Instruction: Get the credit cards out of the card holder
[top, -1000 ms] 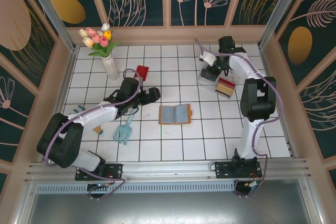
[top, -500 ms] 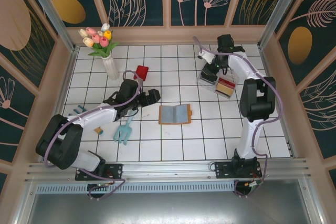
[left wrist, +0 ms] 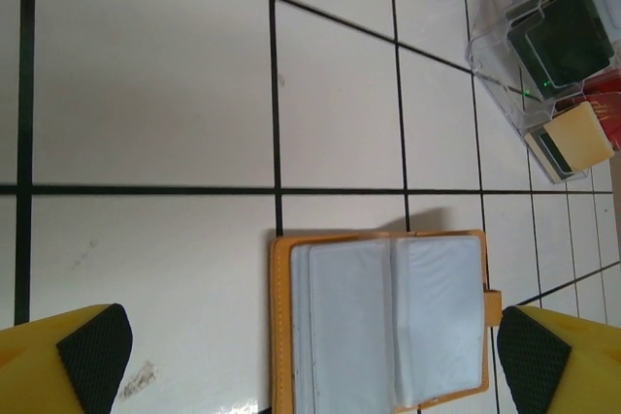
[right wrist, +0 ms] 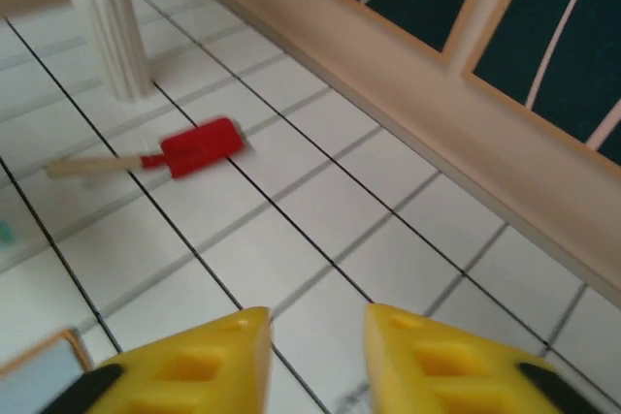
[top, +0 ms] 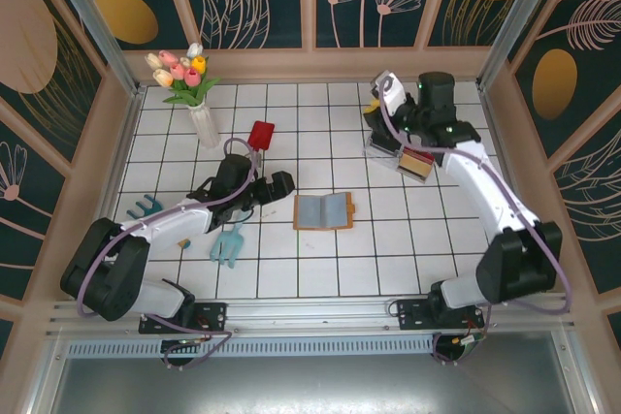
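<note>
The card holder lies open on the white tiles, orange-brown with greyish pockets. No credit cards show in those pockets; they look empty. My left gripper hovers just left of it, open; in the left wrist view the gripper has its fingers wide on either side of the holder, touching nothing. My right gripper is raised at the back by the clear tray; in the right wrist view it is open with only tiles between its yellow fingers.
The clear tray holds upright dark, tan and red cards. A vase of tulips, a red spatula and a teal toy fork lie left of centre. Wooden walls ring the floor.
The right arm has lifted off the clear tray and swung its elbow out to the right, its jaws parting. The left arm has barely shifted. The card holder has not moved.
</note>
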### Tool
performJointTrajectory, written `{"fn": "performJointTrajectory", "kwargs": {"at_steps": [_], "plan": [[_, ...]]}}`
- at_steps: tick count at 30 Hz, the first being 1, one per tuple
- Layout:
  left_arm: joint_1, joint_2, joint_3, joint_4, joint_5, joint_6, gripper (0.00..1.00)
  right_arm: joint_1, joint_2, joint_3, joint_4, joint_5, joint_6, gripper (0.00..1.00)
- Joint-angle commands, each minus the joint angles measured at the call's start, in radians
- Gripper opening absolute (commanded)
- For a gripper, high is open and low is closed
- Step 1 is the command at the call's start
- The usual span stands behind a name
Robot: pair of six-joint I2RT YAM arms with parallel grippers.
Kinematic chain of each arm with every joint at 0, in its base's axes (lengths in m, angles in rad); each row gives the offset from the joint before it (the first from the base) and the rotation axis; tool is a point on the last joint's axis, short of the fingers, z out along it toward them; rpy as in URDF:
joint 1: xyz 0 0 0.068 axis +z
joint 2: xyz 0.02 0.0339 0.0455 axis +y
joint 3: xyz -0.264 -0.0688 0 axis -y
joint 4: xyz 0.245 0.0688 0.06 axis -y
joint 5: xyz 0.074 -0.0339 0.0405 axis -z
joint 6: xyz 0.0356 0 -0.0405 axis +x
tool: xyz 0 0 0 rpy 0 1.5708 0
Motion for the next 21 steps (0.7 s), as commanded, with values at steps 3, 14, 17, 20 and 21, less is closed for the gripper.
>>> {"fn": "performJointTrajectory", "kwargs": {"at_steps": [3,14,17,20,21], "plan": [[-0.017,-0.014,-0.03,0.06,0.047,-0.038,0.93,0.121,-0.131,-0.152,0.135,0.046,0.386,0.42],[-0.073,-0.003,-0.025,0.052,0.05,-0.116,0.7,0.229,-0.24,-0.317,-0.029,0.304,0.969,0.57],[-0.097,0.018,-0.025,0.077,0.053,-0.13,0.66,0.263,-0.207,-0.352,-0.019,0.32,1.032,0.56],[-0.119,0.046,-0.023,0.096,0.056,-0.147,0.58,0.304,-0.163,-0.375,-0.006,0.38,1.102,0.57],[-0.129,0.058,-0.024,0.108,0.06,-0.152,0.55,0.317,-0.141,-0.383,0.003,0.389,1.119,0.57]]}}
